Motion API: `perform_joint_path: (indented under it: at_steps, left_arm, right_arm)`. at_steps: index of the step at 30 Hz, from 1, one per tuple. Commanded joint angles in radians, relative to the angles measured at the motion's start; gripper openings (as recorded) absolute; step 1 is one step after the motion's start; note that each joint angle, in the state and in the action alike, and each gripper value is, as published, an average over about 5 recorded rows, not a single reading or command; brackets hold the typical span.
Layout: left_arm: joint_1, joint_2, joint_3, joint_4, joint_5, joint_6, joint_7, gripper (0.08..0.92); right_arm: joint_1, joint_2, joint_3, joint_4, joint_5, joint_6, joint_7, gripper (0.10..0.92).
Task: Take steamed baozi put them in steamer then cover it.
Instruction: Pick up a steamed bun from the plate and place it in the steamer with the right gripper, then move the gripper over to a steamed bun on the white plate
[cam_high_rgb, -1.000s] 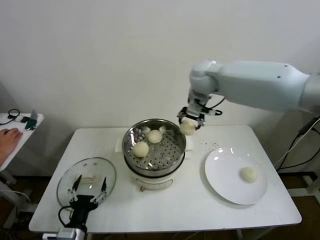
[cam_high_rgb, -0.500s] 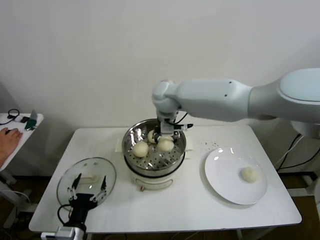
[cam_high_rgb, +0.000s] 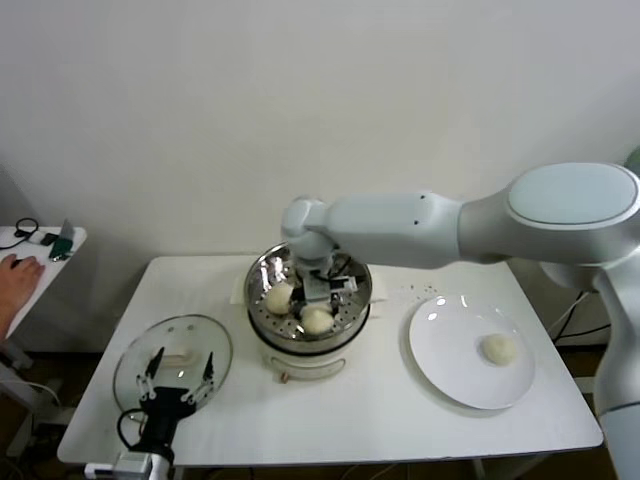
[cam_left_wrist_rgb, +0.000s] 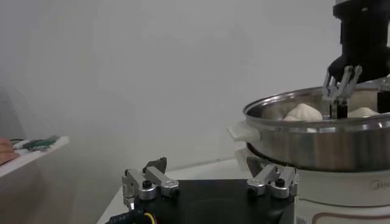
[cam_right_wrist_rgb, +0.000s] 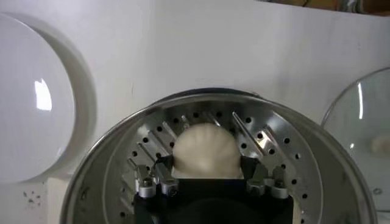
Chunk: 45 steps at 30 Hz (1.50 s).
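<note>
Steamer — perhaps three baozi inside

Place: robot test room, lab-like
Backdrop: bare white wall on the far side
Furniture: white counter; small side table at far left
Clues: loose cables at right

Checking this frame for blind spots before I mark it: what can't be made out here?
- Third baozi in the steamer: head view, hidden behind the right gripper.
- Whether the right gripper still touches the baozi: right wrist view, its own body covers the contact.
- The plate: right wrist view, cut off by the edge.
- The glass lid: head view, partly covered by the parked left gripper.
</note>
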Motion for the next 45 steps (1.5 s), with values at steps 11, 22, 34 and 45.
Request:
perform_joint_path:
  at_steps: [11, 22, 34, 45]
  left_arm:
    - [-0.007, -0.004, -0.003, 0.009, 0.001, -0.002, -0.002, 0.823]
    - [-0.011, -0.006, -0.004, 0.014, 0.006, -0.012, -0.004, 0.823]
    - [-0.004, -0.004, 0.000, -0.017, 0.012, -0.011, -0.004, 0.823]
    - [0.016, -0.009, 0.003, -0.059, -0.004, -0.002, -0.001, 0.823]
  right_arm:
    - [0.041, -0.045, 0.057, -0.004, -0.019, 0.004, -0.009, 0.823]
    - [0.160, -0.336, 0.020, -0.044, 0.305, -0.311, 0.038, 0.823]
    - [0.035, -0.805, 0.007, 0.174, 0.426, -0.776, 0.088, 0.823]
    - [-0.362, -0.947, 0.240, 0.091, 0.217, -0.760, 0.020, 0.823]
